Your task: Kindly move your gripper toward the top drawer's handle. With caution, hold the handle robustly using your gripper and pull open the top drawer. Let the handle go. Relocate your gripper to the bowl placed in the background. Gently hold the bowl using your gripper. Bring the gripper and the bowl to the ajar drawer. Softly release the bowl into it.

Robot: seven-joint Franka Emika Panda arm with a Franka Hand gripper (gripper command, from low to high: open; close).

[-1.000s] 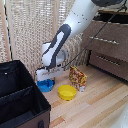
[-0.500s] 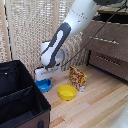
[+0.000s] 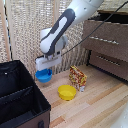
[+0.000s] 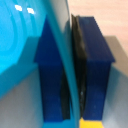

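Note:
In the exterior view my gripper hangs from the white arm, over the wood floor near the bamboo blind. It is shut on the rim of the blue bowl, which hangs just above the floor. The wrist view shows the bowl's thin wall pinched between the two dark blue fingers of my gripper. On the exterior view's right, the top drawer with its silver handle juts out further than the drawer below it.
A yellow bowl and a colourful snack bag sit on the floor right of the blue bowl. A black fabric box fills the exterior view's lower left. The lower drawer is below the top one.
The gripper has risen a little with the blue bowl in it. The yellow bowl, the bag and the drawers have stayed put.

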